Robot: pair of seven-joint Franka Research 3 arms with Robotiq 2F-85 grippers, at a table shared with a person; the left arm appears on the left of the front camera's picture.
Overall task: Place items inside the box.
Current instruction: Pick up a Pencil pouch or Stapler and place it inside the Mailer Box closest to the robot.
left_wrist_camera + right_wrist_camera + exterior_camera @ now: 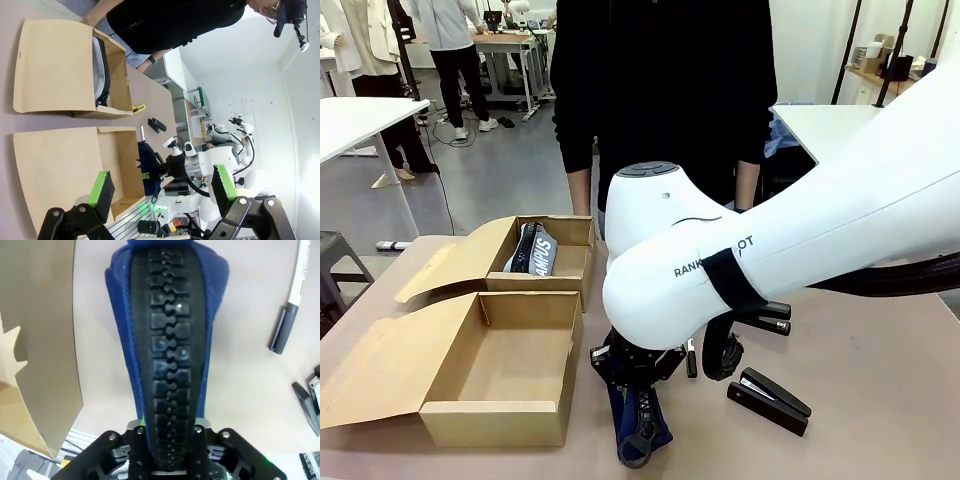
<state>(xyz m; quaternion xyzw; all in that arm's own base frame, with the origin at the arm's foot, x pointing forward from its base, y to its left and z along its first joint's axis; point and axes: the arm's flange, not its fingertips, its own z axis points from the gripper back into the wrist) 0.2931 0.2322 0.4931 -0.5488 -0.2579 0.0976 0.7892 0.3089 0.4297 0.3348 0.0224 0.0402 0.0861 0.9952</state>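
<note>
Surface [880,340] is brown, shared with a person [660,90] standing at the far edge. Two open cardboard boxes sit on our left half. Far box [570,278] already holds a lettered pouch [536,250]. Near box [450,420] has a bare floor.

Step in hand: pick of the blue zip pouch [167,355]. Our right arm [800,240] reaches across the middle, and the right jaws are pinched narrow on the pouch's sides. Zipper edge is up, and the pouch is just beside the near box's right wall. We can't tell whether it rests on the surface or hangs just clear.

Left jaws stand wide off to the side, green pads [101,189] well apart, nothing between them.

Loose on the surface: pen [691,358] near the pouch, two staplers [768,400] farther to our right, yellow utility knife [139,108] just beside the far box's corner.

Our read: one item in, one in grip, four to go.

Next move calls for a straight lift high enough to clear the box wall. Then a short shift to our left and a lower into the near box, pouch length along the box. Pouch looks soft, so we expect some sag; keep the hanging part off the rim. Left arm is clear of the same box, so it's already out of the drop path.
</note>
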